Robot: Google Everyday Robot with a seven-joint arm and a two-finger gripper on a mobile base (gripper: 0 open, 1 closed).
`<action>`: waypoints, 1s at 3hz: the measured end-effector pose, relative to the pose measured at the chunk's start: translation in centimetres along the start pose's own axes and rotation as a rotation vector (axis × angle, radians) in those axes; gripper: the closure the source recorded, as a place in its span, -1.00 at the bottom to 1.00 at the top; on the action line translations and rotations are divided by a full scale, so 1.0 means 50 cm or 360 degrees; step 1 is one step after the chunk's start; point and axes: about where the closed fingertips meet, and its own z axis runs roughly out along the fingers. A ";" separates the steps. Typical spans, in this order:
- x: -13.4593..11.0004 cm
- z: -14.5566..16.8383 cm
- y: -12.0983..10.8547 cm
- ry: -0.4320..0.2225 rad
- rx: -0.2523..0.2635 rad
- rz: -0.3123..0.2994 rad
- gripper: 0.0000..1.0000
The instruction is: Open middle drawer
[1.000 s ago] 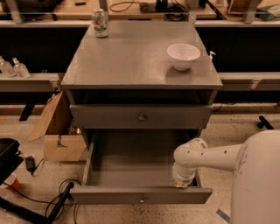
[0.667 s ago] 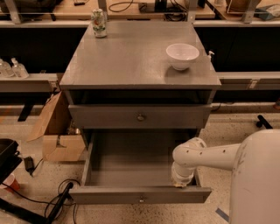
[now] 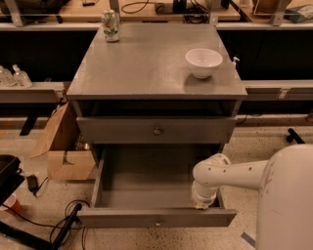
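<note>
Gripper (image 3: 202, 204) unmoved since earlier frame, opening not discernible, sunk in pulled-out middle drawer (image 3: 146, 218), flat grey top drawer (image 3: 117, 131) above it

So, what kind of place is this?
Probably a lab or workshop: workbenches with cables behind the grey cabinet, bottles on a side shelf, a cardboard box on the floor. The gripper is down inside the open drawer.

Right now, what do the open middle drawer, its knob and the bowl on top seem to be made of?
The middle drawer looks like painted wood: matte grey, flat panels. Its knob is small dull metal, possibly brass. The bowl is glossy white, probably ceramic. The end effector sits inside the drawer's front right corner.
</note>
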 end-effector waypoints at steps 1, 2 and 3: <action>0.000 0.000 0.000 0.0000 0.0000 0.0000 0.18; 0.000 0.000 -0.002 0.0000 0.0000 0.0000 -0.44; 0.001 0.000 -0.005 0.0000 0.0000 0.0000 -0.93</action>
